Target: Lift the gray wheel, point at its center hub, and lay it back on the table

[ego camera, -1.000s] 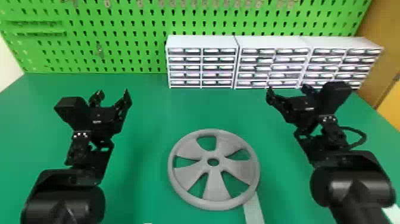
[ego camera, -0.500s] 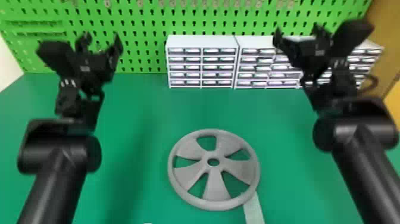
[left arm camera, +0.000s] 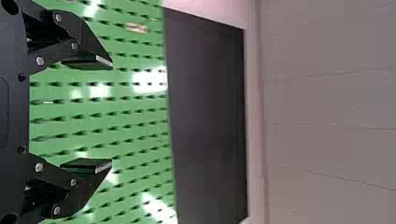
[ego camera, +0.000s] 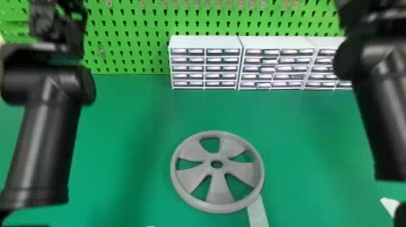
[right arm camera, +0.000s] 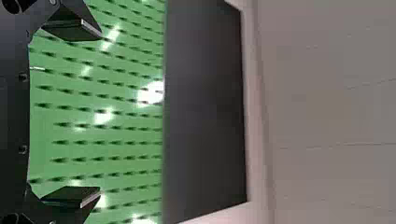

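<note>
Left gripper and right gripper spread and empty, raised before the green pegboard

Gray wheel lies flat on the worktop, below and between the grippers, nearer the robot than either, touched by neither; coming down without drawing back and inward, they would likely miss the rim or knock it askew; the rim sits low, so a shallow pinch might slip, and lifting one side faster could tip the wheel, leaving its center hub awkward to point at
</note>
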{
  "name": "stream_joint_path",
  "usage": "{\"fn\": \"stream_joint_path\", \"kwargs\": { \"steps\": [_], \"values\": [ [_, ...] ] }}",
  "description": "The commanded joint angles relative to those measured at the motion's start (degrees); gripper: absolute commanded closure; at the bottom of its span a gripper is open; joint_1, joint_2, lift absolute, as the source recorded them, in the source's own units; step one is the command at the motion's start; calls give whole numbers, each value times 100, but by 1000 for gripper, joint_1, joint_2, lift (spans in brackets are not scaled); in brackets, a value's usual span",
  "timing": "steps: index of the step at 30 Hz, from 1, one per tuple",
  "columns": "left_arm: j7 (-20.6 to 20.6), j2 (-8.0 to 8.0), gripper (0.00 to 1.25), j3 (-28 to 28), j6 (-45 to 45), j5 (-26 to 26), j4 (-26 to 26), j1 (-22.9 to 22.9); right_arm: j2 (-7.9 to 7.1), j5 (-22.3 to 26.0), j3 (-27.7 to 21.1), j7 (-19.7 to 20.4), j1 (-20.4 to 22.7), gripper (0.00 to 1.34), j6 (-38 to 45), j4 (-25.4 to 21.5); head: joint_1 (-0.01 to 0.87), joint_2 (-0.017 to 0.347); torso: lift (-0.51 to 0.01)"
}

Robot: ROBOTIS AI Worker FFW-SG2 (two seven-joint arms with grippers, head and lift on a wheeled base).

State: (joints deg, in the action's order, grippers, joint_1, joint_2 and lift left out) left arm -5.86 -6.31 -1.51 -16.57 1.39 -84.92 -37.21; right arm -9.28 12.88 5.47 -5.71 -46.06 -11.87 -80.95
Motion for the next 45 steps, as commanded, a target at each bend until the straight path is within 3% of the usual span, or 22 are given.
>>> {"fn": "stream_joint_path", "kwargs": {
  "steps": [1, 10, 22, 28, 33, 37, 45],
  "values": [
    [-3, -1, 502, 98, -215, -148, -7, -638, -4, -119, 60, 0, -588, 131, -255, -158, 692, 48, -96],
    [111, -89, 504, 590, -277, -157, -7, -1895, 49, -233, 236, 88, -1599, 131, -483, -264, 692, 48, -96],
    [331, -168, 504, 960, -321, -227, -7, -3266, 84, -242, 262, 237, -2583, 131, -571, -474, 692, 48, -96],
    [392, -168, 504, 977, -321, -236, -113, -3793, -12, -189, 218, 246, -3040, 131, -343, -536, 692, 48, -96],
    [401, -186, 504, 889, -277, -166, -121, -4075, -100, -189, 192, 255, -3286, 131, -176, -589, 692, 48, -96],
    [586, -230, 504, 880, -259, -298, -227, -4048, -188, -163, 121, 246, -3321, 131, -105, -641, 692, 48, -96],
    [691, -256, 504, 889, 39, -210, -280, -4040, -215, 4, 42, 255, -3348, 131, 141, -677, 692, 48, -96]
  ]
}}
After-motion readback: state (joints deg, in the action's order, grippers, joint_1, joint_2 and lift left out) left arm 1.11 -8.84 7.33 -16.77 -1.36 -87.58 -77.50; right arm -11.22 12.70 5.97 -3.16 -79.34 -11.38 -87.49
